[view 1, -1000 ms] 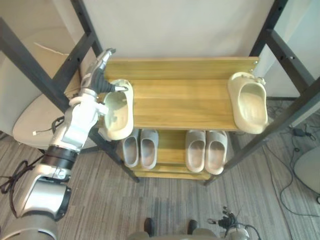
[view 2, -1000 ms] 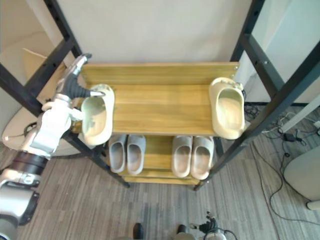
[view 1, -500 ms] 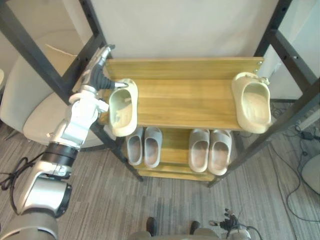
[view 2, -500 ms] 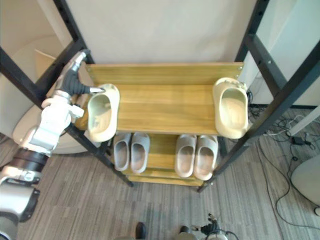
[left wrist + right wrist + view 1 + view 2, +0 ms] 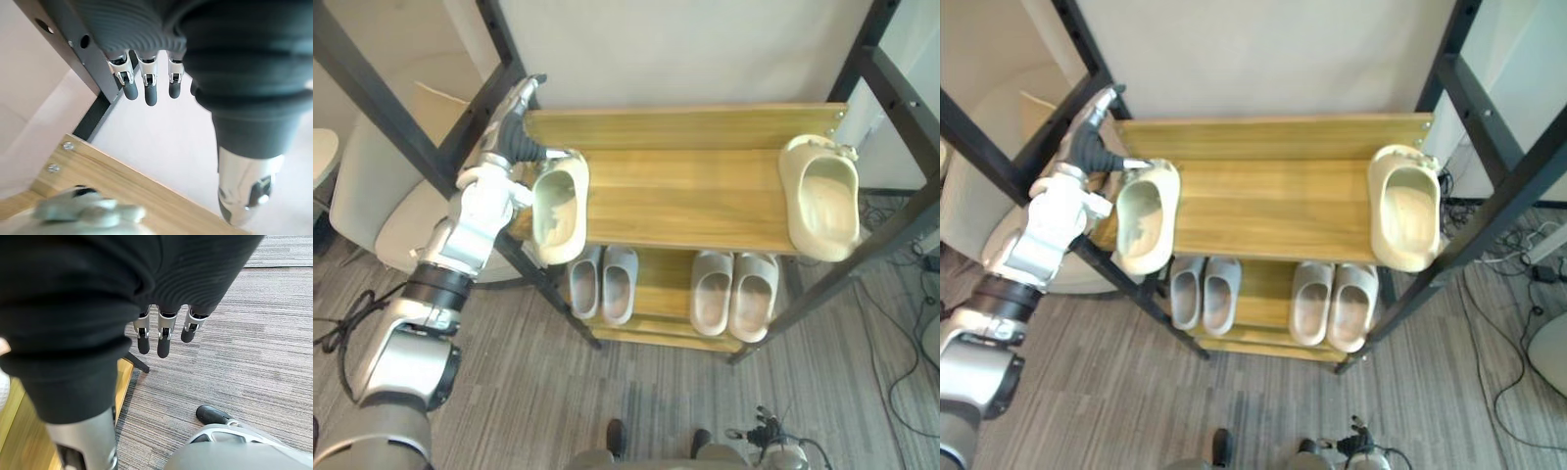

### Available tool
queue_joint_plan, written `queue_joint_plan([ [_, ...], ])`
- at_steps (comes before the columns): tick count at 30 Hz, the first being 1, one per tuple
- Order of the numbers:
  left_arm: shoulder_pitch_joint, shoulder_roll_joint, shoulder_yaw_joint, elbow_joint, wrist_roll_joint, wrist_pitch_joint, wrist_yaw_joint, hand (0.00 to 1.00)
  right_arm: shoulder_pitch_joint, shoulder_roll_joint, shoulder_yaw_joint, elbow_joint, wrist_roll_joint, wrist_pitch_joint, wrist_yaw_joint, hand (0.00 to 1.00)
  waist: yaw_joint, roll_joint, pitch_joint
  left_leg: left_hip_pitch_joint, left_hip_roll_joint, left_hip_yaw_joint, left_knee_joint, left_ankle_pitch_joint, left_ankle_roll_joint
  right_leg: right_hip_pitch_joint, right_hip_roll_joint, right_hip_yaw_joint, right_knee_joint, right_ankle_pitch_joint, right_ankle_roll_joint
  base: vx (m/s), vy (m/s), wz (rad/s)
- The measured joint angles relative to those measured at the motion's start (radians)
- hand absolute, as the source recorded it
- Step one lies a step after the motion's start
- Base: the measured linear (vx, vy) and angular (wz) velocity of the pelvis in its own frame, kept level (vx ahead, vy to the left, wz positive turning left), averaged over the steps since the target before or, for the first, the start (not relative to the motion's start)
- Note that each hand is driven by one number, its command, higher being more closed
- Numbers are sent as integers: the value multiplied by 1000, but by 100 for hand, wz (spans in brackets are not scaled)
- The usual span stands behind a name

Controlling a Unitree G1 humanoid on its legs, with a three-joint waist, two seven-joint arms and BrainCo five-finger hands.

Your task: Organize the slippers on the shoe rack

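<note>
Two cream slippers lie on the wooden top shelf (image 5: 685,196) of the shoe rack. The left slipper (image 5: 558,204) sits at the shelf's left end, its heel hanging over the front edge. My left hand (image 5: 512,135) is open beside that slipper's toe end, the thumb (image 5: 551,154) at its rim. In the left wrist view the straight fingers (image 5: 150,92) point at the wall above the slipper (image 5: 78,215). The right slipper (image 5: 823,196) lies at the shelf's right end. My right hand (image 5: 164,340) hangs open over the floor.
Two pairs of grey slippers (image 5: 604,284) (image 5: 734,292) stand on the lower shelf. Dark metal posts (image 5: 401,122) (image 5: 891,88) frame the rack on both sides. A pale chair (image 5: 386,211) stands to the left. Cables (image 5: 901,343) lie on the floor at the right.
The whole picture has shifted, so the camera moved. My left hand has stayed at the left slipper's toe end, and the slipper is still at the shelf's left end.
</note>
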State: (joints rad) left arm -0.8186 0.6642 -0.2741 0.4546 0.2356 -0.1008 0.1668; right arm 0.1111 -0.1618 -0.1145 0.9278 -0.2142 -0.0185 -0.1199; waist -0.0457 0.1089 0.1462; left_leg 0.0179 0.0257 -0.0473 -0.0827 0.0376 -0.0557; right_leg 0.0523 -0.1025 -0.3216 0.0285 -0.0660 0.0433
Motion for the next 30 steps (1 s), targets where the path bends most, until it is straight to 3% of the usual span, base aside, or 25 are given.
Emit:
queue_joint_plan([
  [13,30,29,4,-16,127,2,-17,0,6,-1,0,-10,18,-2,0,0,2,5,6,1,4,8,-6,-1,-1,-5,3,7,1,-3,0,0,0,-1],
  [30,121,64,40,-81,196,-1,-41,0,6,0,4,-12,16,-7,1,0,-1,2,7,20,18,26,-18,-4,-7,1,14,23,2,-10,-4,-1,0,-2],
])
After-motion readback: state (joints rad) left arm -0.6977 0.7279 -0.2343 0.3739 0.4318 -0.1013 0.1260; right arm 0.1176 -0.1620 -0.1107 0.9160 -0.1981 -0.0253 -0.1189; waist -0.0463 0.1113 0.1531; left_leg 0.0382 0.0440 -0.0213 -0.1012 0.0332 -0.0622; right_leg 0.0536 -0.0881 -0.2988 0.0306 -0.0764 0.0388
